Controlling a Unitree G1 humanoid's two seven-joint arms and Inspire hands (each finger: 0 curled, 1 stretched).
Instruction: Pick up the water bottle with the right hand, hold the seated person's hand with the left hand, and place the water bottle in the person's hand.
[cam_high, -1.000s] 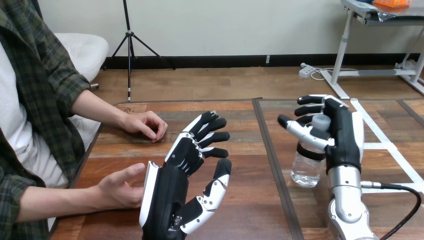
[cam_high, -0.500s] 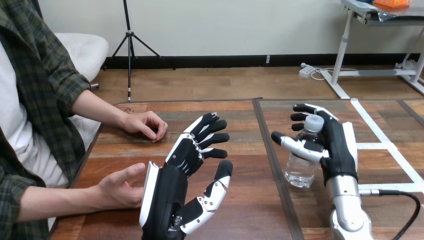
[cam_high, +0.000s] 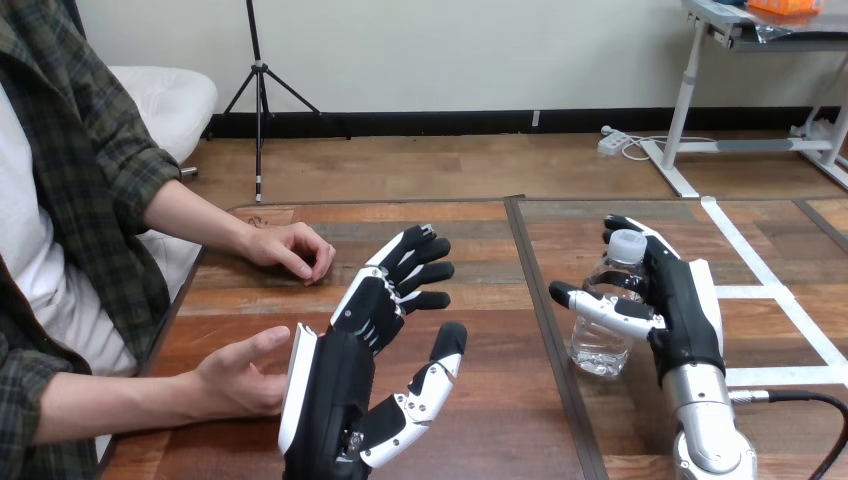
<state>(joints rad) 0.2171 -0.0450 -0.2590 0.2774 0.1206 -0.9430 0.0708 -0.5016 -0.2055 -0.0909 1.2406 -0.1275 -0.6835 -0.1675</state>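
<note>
A clear water bottle (cam_high: 603, 318) with a white cap stands slightly tilted on the right half of the table. My right hand (cam_high: 684, 305) is open around it: the thumb (cam_high: 598, 306) crosses its front and the fingers reach behind its neck. My left hand (cam_high: 340, 375) is upright at the lower middle, open, with its fingers spread. Just to its left lies the person's near hand (cam_high: 238, 375), palm turned inward, close against the white back of my left hand; whether they touch I cannot tell. The person's far hand (cam_high: 292, 248) rests curled on the table.
A dark seam (cam_high: 545, 320) runs front to back across the wooden table (cam_high: 480, 400) between my hands. White tape lines (cam_high: 775, 292) mark the table's right part. The person's forearms lie along the left edge.
My right hand has moved lower and nearer. The bottle has shifted a little leftward and leans. My left hand and the person's hands are unchanged.
</note>
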